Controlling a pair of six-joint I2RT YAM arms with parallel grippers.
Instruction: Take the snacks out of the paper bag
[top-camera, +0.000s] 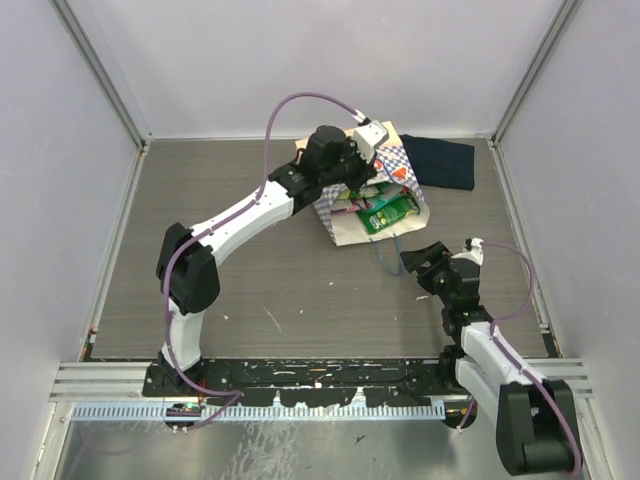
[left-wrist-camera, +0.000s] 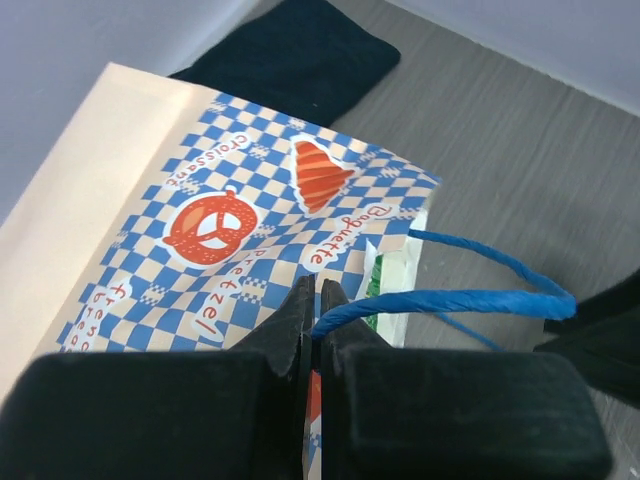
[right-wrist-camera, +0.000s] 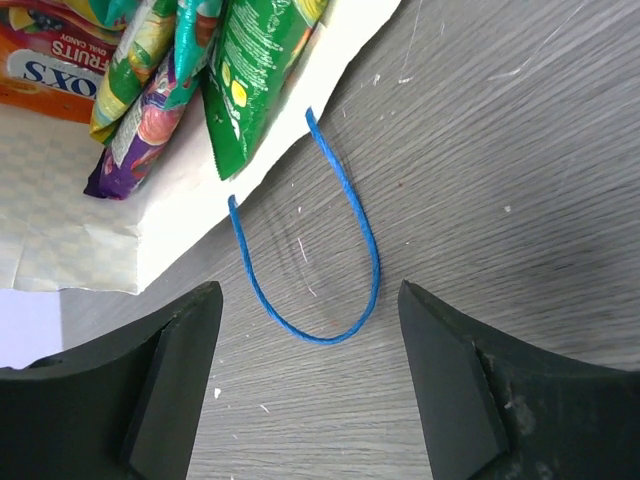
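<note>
The paper bag lies on its side at the back of the table, mouth toward the arms. My left gripper is shut on its upper blue string handle and holds the mouth up. Several snack pouches lie in the mouth: a green one, a purple one, an orange one; the green one also shows in the top view. My right gripper is open and empty just in front of the bag, over the lower blue handle lying on the table.
A dark navy folded cloth lies to the right of the bag, by the back wall. Grey wood-grain tabletop spreads left and in front. Metal frame posts and walls close in the sides.
</note>
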